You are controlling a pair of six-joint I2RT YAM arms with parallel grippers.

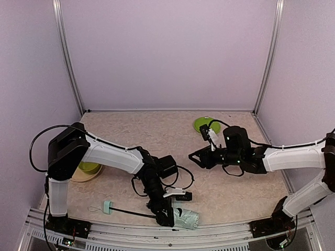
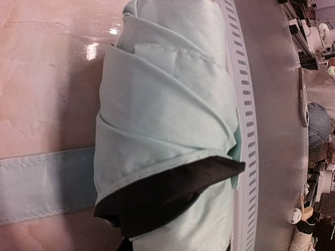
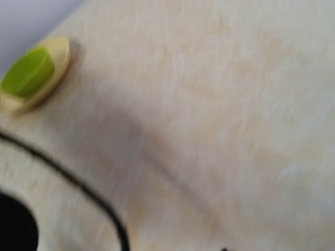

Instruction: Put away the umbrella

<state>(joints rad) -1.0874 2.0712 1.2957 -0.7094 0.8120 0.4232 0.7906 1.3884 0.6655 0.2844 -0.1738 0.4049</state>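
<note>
The pale mint-green folding umbrella [image 1: 187, 218], its canopy rolled up, lies at the near edge of the counter [image 1: 157, 130], with shaft and handle stretching left. The left gripper [image 1: 165, 214] sits at the roll's left end, but I cannot tell whether its fingers pinch it. The right gripper [image 1: 199, 157] hovers mid-counter, fingers parted and empty. The step looks like securing the roll, which next calls for the right arm to come over and wrap the strap.

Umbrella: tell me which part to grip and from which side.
Probably the rolled canopy, from straight above, jaws across the roll. It lies along the near edge as a thick, compact bundle, while the shaft is thin and flat on the table. The rail beside it lies low and flat.
</note>
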